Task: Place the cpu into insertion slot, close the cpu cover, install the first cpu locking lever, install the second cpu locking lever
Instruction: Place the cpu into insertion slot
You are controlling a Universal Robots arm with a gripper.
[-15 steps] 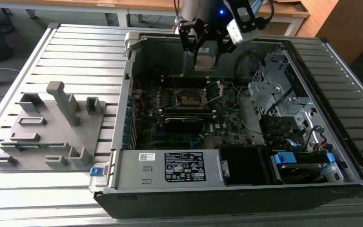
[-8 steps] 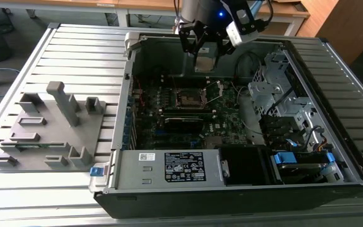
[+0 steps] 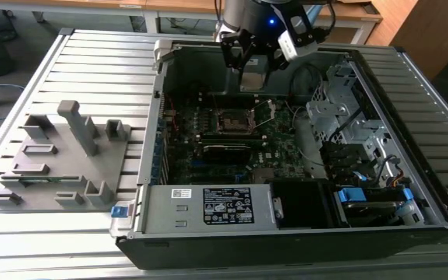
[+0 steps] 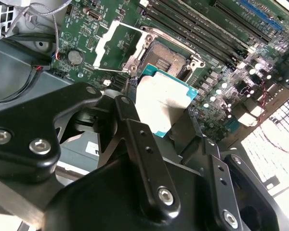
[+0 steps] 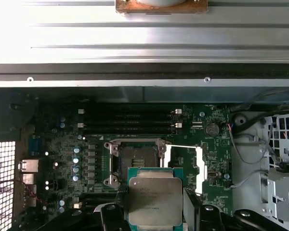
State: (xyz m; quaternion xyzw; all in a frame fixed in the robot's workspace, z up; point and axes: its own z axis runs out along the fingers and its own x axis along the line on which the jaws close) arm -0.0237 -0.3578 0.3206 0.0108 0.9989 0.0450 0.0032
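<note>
Cpu (image 5: 155, 196) in the pincer (image 5: 155, 206), above the open insertion slot (image 5: 135, 155)

Arm's claw (image 4: 162, 98) downward, 2 fingers (image 4: 135, 130) clamped on the cpu (image 5: 154, 199)

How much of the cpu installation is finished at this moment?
Done: the cpu is picked up. In hand: the jaws grip it near the insertion slot, which is empty. Left: seating it, closing the cpu cover, which lies open beside the slot, and the two locking steps.
</note>
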